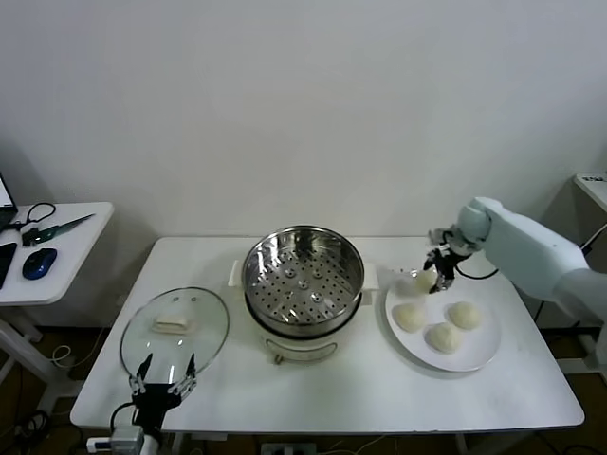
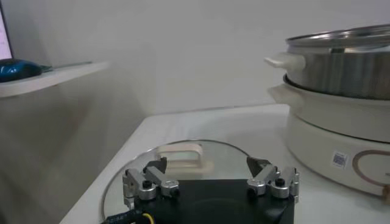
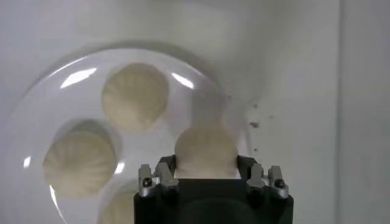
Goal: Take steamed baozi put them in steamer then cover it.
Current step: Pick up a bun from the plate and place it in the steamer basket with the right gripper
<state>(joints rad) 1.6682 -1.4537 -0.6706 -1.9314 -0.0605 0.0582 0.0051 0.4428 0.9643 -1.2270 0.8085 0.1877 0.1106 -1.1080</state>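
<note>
right pincer [image 3: 206, 173] closed on one bun [image 3: 206, 149] at plate [image 1: 486, 354] rim nearest steamer [image 1: 303, 277] | three buns left on plate | steamer empty, to the left of held bun | left pincer [image 1: 163, 372] open, idle over lid [image 1: 175, 327] on counter [image 1: 379, 389]

We note a white table [image 1: 313, 398]. Directly on it: the steamer [image 1: 303, 284] at centre, a clear glass lid [image 1: 175, 329] flat to its left, a white plate [image 1: 443, 322] to its right. A separate side table [image 1: 57, 251] stands further left, carrying a blue mouse [image 1: 39, 263].
</note>
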